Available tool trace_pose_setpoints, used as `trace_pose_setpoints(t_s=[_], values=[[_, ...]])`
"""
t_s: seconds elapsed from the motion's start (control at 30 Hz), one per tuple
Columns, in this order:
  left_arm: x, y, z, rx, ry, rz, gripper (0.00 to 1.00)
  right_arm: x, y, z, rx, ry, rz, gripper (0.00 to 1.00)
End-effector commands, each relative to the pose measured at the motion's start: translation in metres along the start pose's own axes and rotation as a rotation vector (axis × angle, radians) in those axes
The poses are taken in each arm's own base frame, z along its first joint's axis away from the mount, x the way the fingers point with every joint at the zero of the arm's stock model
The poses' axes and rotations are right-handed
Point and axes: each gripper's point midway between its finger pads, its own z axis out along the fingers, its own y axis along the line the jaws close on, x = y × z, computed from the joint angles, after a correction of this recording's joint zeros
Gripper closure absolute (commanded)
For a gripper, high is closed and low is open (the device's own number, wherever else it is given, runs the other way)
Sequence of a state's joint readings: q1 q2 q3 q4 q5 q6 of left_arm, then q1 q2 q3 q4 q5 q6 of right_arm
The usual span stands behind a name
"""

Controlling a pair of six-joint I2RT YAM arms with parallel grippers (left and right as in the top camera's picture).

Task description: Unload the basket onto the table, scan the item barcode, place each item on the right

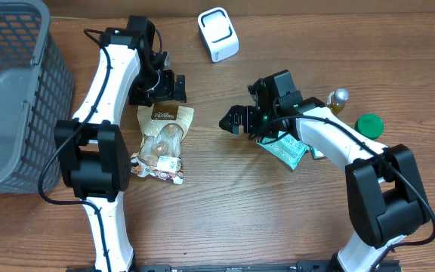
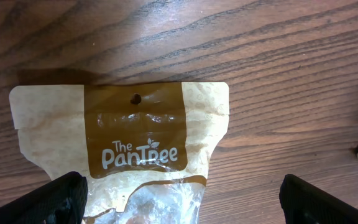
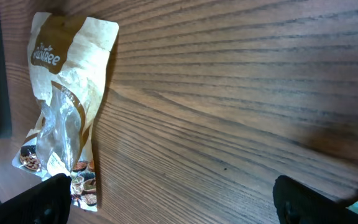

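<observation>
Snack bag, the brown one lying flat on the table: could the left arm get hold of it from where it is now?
Probably yes. The left arm hangs just above the top edge of the snack bag, and its fingers are spread open. Nothing shows between them and the bag. A flat bag may be awkward to pinch, though.

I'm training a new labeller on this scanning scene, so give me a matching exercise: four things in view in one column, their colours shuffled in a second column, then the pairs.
Column one:
1. basket
2. scanner
3. snack bag
4. lid

Column two:
A. green
B. brown and cream
C. grey
D. white

Pairs: 1-C; 2-D; 3-B; 4-A
</observation>
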State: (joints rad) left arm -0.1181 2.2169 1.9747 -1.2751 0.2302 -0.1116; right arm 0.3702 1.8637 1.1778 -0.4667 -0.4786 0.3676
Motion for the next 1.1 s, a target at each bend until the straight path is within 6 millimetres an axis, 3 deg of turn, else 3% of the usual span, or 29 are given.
trace_pose_setpoints(t_s=[0.0,0.07,0.17,0.3,0.33,0.4,0.43,0.47,0.67,0.87,1.07], values=[[-0.004,-0.007,-0.016,0.0,-0.044,0.018,0.0,-0.023,0.014,-0.004,-0.036,-0.087,-0.052,0.0],[-0.006,-0.007,-0.016,0.003,-0.053,0.02,0.0,-0.027,0.016,-0.004,-0.042,-0.102,-0.061,0.0],[-0.036,-0.012,-0.019,0.021,-0.173,0.048,0.0,-0.026,0.015,-0.004,-0.04,-0.098,-0.058,0.0],[-0.035,-0.013,-0.019,0.023,-0.168,0.052,0.01,-0.018,0.005,-0.002,0.025,-0.079,-0.041,0.0],[-0.032,-0.012,-0.02,0.021,-0.159,0.062,0.15,-0.017,0.001,-0.001,0.051,-0.076,-0.036,0.0],[-0.026,-0.009,-0.024,0.014,-0.141,0.078,0.69,-0.014,-0.009,-0.001,0.11,-0.076,-0.028,0.0],[-0.024,-0.005,-0.026,0.01,-0.133,0.07,0.9,-0.014,-0.012,-0.001,0.128,-0.079,-0.027,0.0],[-0.021,-0.002,-0.028,0.008,-0.124,0.057,0.96,-0.015,-0.014,-0.002,0.144,-0.085,-0.027,0.0],[0.006,0.036,-0.047,-0.078,-0.052,-0.117,0.96,-0.017,-0.015,-0.002,0.149,-0.095,-0.03,0.0],[0.019,0.098,-0.052,-0.408,-0.057,-0.304,0.96,-0.015,-0.009,0.001,0.144,-0.091,-0.043,0.0],[0.01,0.111,-0.021,-0.435,-0.109,-0.318,0.96,-0.012,0.0,0.005,0.132,-0.091,-0.069,0.0]])
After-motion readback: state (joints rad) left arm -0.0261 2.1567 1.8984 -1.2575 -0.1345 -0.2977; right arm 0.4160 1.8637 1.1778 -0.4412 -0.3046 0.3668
